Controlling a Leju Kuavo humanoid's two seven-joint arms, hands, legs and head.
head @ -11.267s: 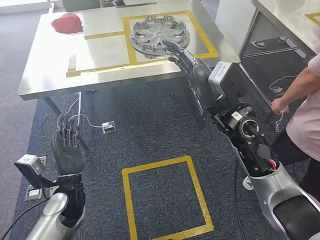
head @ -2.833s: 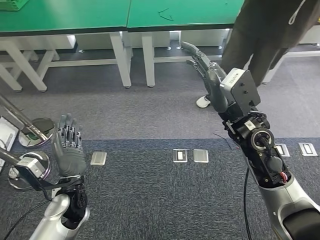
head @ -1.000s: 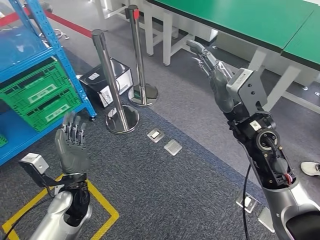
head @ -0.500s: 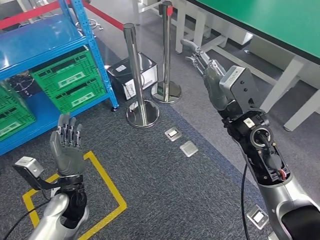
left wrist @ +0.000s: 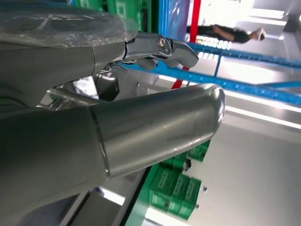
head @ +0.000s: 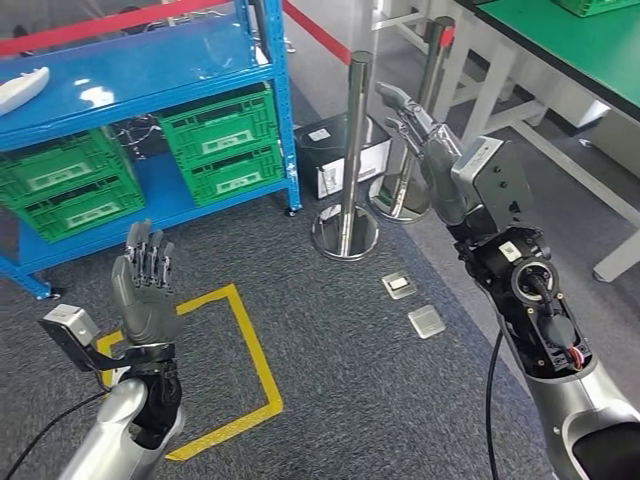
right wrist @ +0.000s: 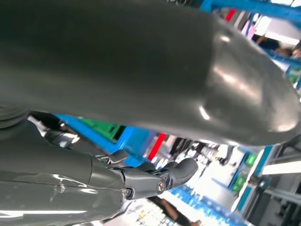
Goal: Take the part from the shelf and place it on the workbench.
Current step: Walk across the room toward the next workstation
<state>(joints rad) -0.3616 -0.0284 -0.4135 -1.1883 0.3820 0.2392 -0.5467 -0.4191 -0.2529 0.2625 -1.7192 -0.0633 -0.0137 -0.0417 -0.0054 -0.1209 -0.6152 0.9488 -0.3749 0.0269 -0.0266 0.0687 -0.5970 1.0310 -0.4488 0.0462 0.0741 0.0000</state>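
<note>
Blue shelf (head: 151, 70) ahead, left hand (head: 143, 290) upright, empty

Even, bright overhead light fills the head view, which is sharp with soft shadows. Glare whitens the blue shelf (head: 143, 70) at 11 o'clock. Both wrist views blur their backgrounds, with blown-out highlights at 2 o'clock.

Blue shelf (head: 151, 70) ahead-left of me; green crates (head: 219, 140) on its lower deck, white object (head: 23, 88) on the upper deck. Grey carpet floor (head: 340, 380) carries yellow tape square (head: 256, 360), two steel posts (head: 351, 150), black box (head: 340, 150) and two floor plates (head: 426, 320). Green worktop (head: 589, 40) far right.
</note>
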